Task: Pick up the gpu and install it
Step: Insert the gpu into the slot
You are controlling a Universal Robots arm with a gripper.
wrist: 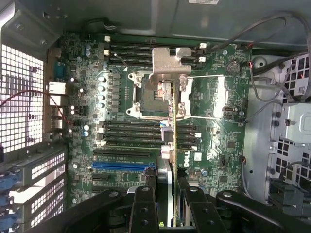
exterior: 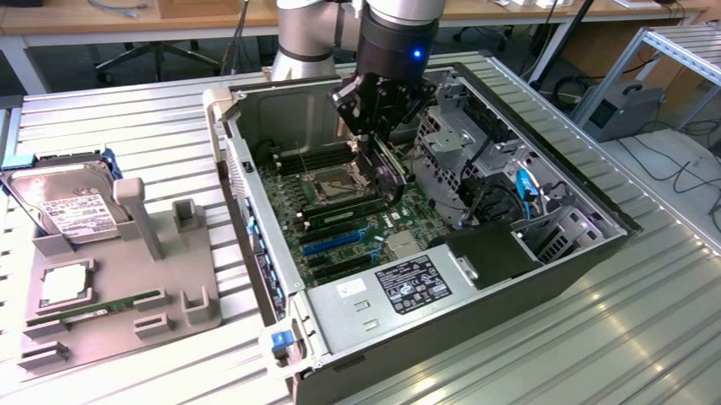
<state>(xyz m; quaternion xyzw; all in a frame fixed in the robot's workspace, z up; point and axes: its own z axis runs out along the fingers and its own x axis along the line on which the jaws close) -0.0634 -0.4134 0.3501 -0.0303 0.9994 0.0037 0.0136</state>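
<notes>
The gpu (wrist: 170, 60) is pinched edge-on between the gripper (wrist: 167, 194) jaws, above the motherboard (wrist: 228, 145). It is flanked by the drive cage (exterior: 451, 139) and the rear wall (exterior: 242, 160); room is left on both sides.

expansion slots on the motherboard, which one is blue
The long slot flanked by black ones, close to the gripper holding the gpu; it alone is bright blue.
</notes>
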